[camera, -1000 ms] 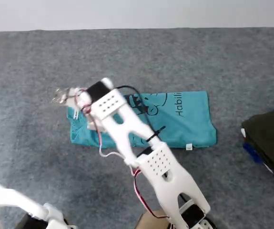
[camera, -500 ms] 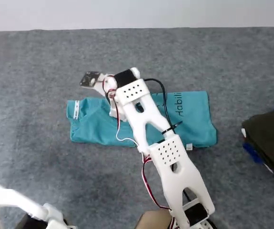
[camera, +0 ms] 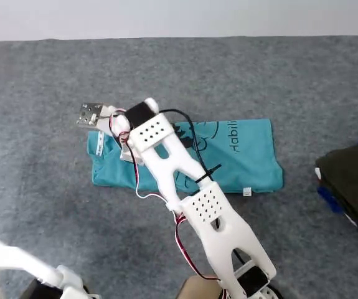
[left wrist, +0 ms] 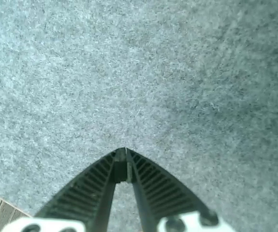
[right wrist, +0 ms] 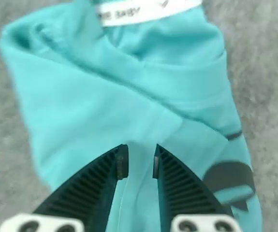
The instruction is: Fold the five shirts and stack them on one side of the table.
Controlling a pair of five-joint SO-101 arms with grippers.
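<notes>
Tabletop of grey felt carries a teal shirt, folded into a long strip at its centre, and a dark pile of clothes at the right edge. The right arm stretches across the strip, the right gripper above the collar end with jaws slightly apart, holding nothing. The left gripper, jaws closed, hangs over bare felt.

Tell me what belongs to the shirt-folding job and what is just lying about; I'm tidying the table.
Job: teal shirt, lying mid-table; dark folded stack, at the high view's right edge.
Lying about: brown piece, at the high view's bottom edge; grey mat, under everything.
</notes>
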